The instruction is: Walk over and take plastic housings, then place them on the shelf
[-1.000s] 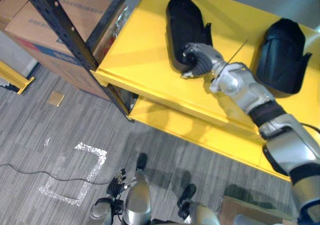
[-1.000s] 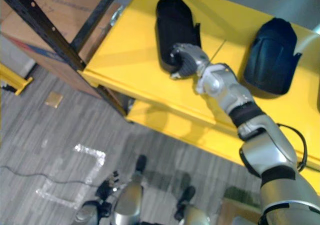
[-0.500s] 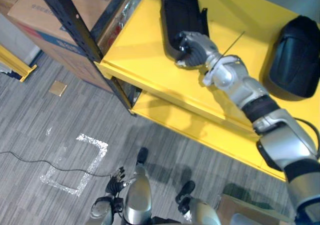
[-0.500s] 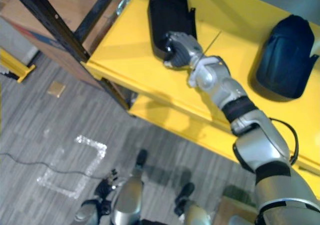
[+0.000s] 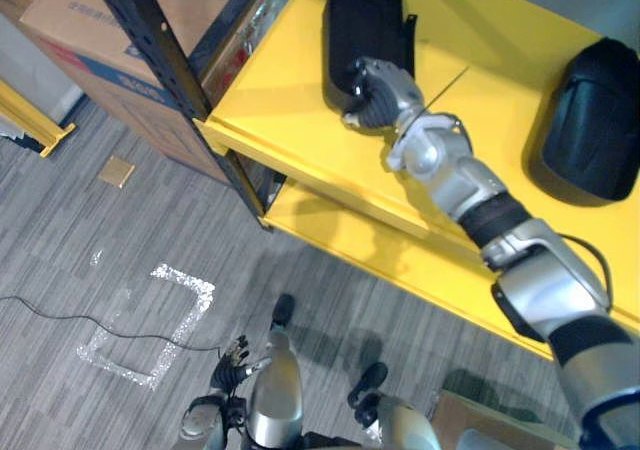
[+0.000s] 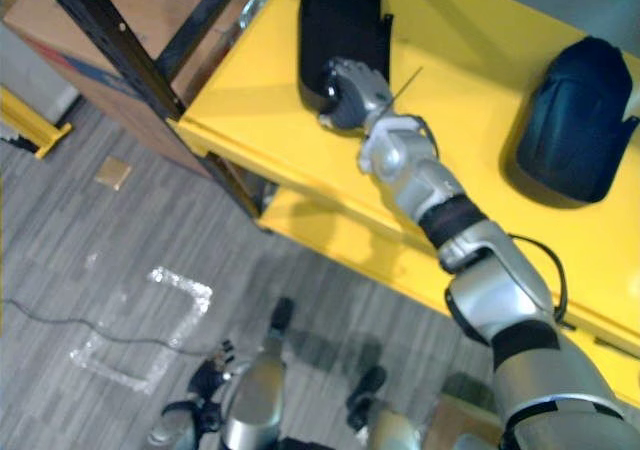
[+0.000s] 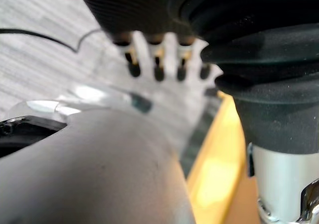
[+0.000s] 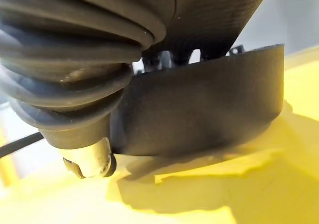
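- The housing, a long black plastic shell, lies on the yellow shelf near its left edge, its far end pointing toward the back of the shelf.
- The right hand has its fingers curled over the housing's near end, gripping it; the right wrist view shows the shell's underside resting on the yellow surface.
- A second housing, also black, lies on the same shelf well apart, toward its right edge.
- A lower shelf, also yellow, shows under the front edge.
- The left hand hangs low over the grey floor, fingers straight and holding nothing.
- A black post stands at the shelf's left corner, with a cardboard box behind it.
- A tape square marks the floor.
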Available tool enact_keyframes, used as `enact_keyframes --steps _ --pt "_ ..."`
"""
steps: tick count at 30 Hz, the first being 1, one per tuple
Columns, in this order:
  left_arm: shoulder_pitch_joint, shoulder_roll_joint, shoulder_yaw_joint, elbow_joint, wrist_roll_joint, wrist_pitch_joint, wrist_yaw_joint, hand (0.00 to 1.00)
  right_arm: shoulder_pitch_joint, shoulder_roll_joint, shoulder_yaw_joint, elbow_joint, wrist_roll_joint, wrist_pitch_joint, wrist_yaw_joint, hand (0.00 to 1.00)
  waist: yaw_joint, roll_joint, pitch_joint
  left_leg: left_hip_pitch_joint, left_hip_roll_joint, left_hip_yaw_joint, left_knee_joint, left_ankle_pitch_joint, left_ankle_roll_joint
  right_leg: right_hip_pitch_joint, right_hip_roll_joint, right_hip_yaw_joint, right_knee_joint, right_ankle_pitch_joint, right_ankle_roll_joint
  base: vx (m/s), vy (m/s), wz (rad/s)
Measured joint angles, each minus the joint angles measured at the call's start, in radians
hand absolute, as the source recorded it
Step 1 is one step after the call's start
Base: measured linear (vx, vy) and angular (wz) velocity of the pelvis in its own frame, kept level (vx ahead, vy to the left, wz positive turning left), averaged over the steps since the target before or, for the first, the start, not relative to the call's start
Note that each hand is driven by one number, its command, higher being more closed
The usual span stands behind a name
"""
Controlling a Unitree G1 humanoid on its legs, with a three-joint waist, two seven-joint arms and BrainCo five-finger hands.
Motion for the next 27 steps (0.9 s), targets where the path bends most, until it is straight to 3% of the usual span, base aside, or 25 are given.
enact_keyframes --steps 2,10,14,21,27 --pt "0.0 0.0 -0.002 -0.012 -0.006 0.002 0.005 0.0 0.0 0.024 -0.023 -0.006 -0.025 0.059 -0.001 1.0 0.0 -0.004 0.002 0.006 0.0 0.006 0.0 0.0 0.0 0.0 -0.002 0.006 0.004 0.0 0.0 -0.01 -0.017 -0.06" --pt "0.001 0.01 -0.001 -0.032 -0.007 0.022 0.019 0.0 0.0 0.053 -0.068 0.002 -0.067 0.182 0.0 1.0 -0.007 -0.028 0.014 0.025 -0.001 0.041 -0.004 -0.002 0.004 -0.003 -0.01 0.035 0.012 0.002 0.003 -0.02 -0.014 -0.11" --pt "0.0 0.011 -0.001 -0.038 -0.007 0.029 0.02 0.0 0.0 0.053 -0.077 0.007 -0.067 0.171 0.0 1.0 -0.018 -0.033 0.017 0.025 -0.004 0.059 -0.004 -0.002 0.005 -0.015 -0.015 0.053 0.012 0.007 0.01 0.0 -0.012 -0.11" --pt "0.0 0.014 0.001 -0.038 -0.006 0.031 0.021 0.0 0.014 0.053 -0.098 0.004 -0.069 0.054 0.003 1.0 -0.027 -0.037 0.019 0.032 -0.004 0.088 -0.004 0.001 0.0 -0.015 -0.015 0.072 -0.003 0.024 0.013 0.01 -0.015 -0.08" --pt "0.0 0.019 0.001 -0.031 -0.005 0.03 0.027 0.0 0.054 0.061 -0.048 -0.091 -0.084 0.041 0.043 1.0 -0.048 -0.037 0.019 0.038 0.0 0.101 -0.004 -0.005 0.009 -0.003 -0.008 0.078 -0.036 0.044 0.014 -0.01 -0.013 -0.07"
